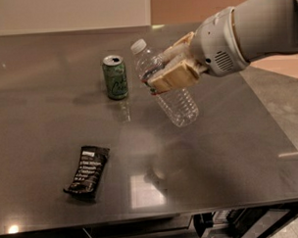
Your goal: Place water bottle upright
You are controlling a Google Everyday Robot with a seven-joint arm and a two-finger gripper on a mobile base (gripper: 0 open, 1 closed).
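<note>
The water bottle (175, 98) is a clear ribbed plastic bottle with a white cap. It is held in the air above the dark table, tilted, with its cap up and to the left and its base down and to the right. My gripper (168, 71) is shut on the bottle's middle, with tan fingers (171, 77) covering most of the label. The white arm comes in from the upper right. The bottle's cap is close to the right of the green soda can (114, 77).
The green soda can stands upright on the dark grey table (228, 152), left of the bottle. A black snack bar wrapper (88, 172) lies near the table's front left. The table's right edge and the floor beyond it are at the far right.
</note>
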